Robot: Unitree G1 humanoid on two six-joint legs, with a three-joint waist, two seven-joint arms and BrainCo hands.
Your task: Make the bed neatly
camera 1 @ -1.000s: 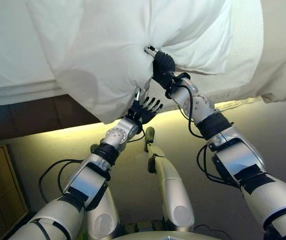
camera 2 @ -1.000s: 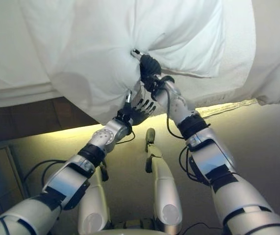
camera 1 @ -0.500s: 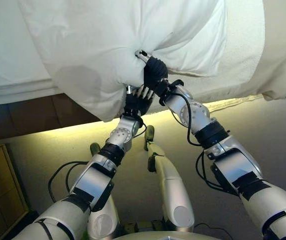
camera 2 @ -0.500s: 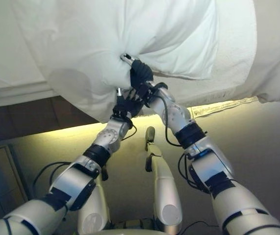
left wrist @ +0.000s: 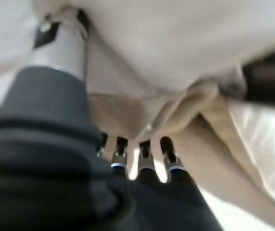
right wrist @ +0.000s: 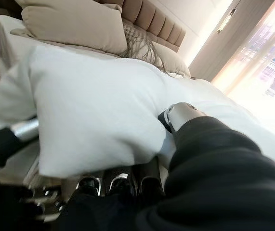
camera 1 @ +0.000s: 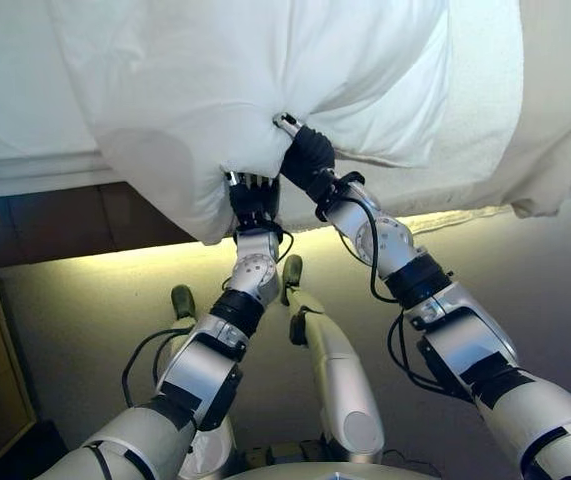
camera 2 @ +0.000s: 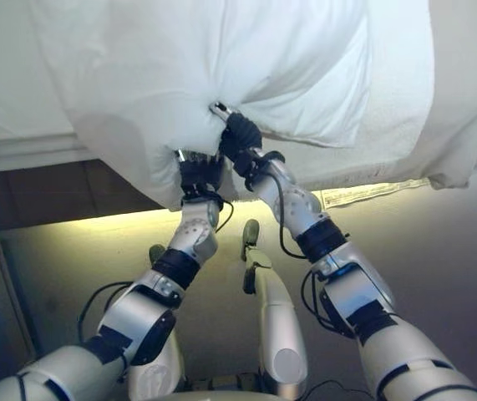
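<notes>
White pillow point(camera 1: 265, 90), one in hand, overhangs the near edge of the bed point(camera 1: 25, 170), its long axis running across the robot's front. Right hand point(camera 1: 305, 155) is curled into the pillow's near edge at about mid-length, thumb on top, cloth bunched into it; the right wrist view confirms fingers under and thumb over. Left hand point(camera 1: 253, 195) is just beside it, towards the robot's left, fingers pushed up into the underside of the hanging corner. Left wrist view shows cloth folded over the fingertips, but they are open and do not pinch it. Both hands sit close together at the near edge, so the pillow's bulk lies beyond and above them; judged, the coming move is a lift or push away onto the mattress, the right hand carrying the load.

Count: one white pillow held; in the right wrist view, at least two beige cushions point(right wrist: 74, 21) at the padded headboard point(right wrist: 151, 21); one bed
</notes>
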